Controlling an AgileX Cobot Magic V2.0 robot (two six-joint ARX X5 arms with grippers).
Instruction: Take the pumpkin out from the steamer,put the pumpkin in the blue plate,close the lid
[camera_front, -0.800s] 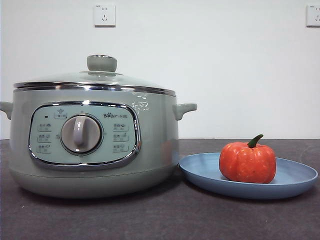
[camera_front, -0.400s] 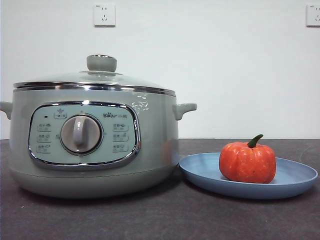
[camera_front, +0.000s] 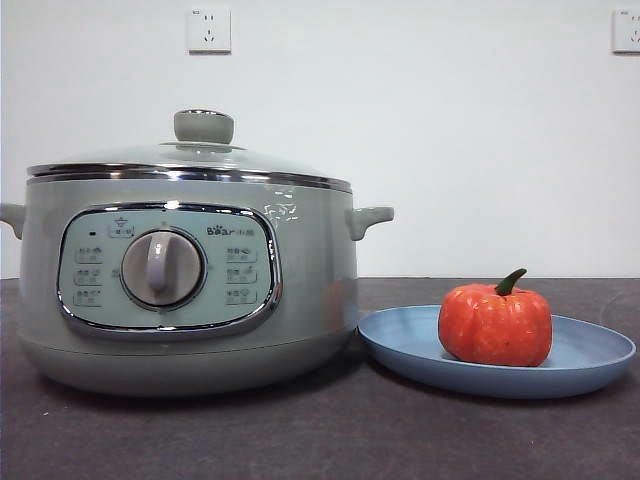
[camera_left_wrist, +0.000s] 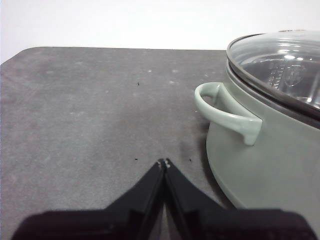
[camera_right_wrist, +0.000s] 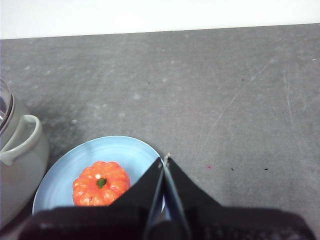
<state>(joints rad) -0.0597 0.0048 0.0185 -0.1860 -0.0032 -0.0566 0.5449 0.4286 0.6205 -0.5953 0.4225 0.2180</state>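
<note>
The pumpkin (camera_front: 495, 324) sits upright in the blue plate (camera_front: 590, 352), just beside the steamer (camera_front: 310, 290), whose lid (camera_front: 190, 158) rests shut on its rim, so the task looks complete. Both hands hang above the bench (camera_front: 330, 430), the left hand (camera_left_wrist: 164, 163) and the right hand (camera_right_wrist: 164, 159) clenched and empty.

Pumpkin (camera_front: 495, 324) upright on blue plate (camera_front: 590, 352); lid (camera_front: 185, 160) on steamer (camera_front: 310, 280)
</note>
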